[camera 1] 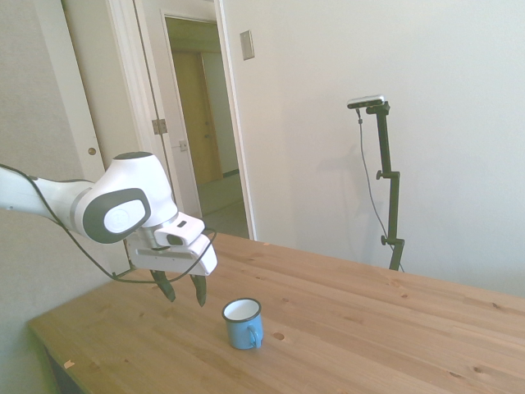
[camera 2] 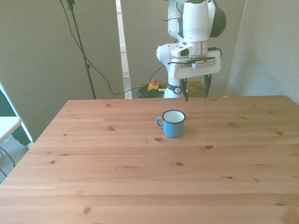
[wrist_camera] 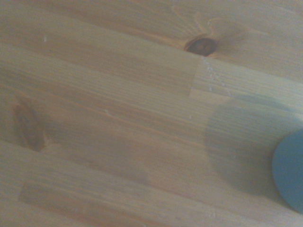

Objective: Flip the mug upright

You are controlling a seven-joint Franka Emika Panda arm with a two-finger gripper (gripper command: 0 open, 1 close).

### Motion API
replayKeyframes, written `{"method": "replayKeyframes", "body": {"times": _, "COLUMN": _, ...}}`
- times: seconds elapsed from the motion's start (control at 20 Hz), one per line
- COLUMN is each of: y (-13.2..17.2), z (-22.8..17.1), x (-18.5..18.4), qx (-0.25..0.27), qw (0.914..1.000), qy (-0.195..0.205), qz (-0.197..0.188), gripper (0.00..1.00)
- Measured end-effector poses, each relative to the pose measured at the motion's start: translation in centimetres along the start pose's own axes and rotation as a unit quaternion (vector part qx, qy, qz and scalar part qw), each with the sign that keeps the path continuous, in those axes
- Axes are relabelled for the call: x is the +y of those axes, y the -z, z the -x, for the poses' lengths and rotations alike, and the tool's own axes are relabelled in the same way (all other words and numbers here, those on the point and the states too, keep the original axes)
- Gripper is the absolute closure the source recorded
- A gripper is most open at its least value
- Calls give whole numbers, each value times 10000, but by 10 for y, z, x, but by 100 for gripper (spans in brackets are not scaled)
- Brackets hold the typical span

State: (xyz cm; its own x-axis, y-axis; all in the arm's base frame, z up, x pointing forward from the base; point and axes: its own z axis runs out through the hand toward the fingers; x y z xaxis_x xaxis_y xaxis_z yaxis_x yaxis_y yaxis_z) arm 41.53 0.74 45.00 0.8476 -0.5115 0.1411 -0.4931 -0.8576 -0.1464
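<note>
The light-blue mug (camera 1: 244,322) stands upright on the wooden table, its white inside facing up and its dark rim level. In the front view the mug (camera 2: 173,123) has its loop handle toward the front view's left. My gripper (camera 1: 184,289) hangs above the table beside the mug, a short way from it and touching nothing. Seen from the front, the gripper (camera 2: 196,89) is behind the mug and higher, its two dark fingers apart and empty. A blurred blue edge of the mug (wrist_camera: 289,172) shows in the wrist view.
The wooden table (camera 2: 140,177) stretches wide around the mug. An open doorway (camera 1: 205,123) and a white wall lie behind it. Cables and a small red-and-yellow object (camera 2: 153,85) sit on a wooden stand past the table's far edge.
</note>
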Motion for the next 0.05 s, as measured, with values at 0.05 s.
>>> {"method": "replayKeyframes", "body": {"times": 0.05, "y": 2, "z": 6, "x": 1, "qx": 1, "qw": 10000, "qy": -24, "qz": -48, "gripper": 0}}
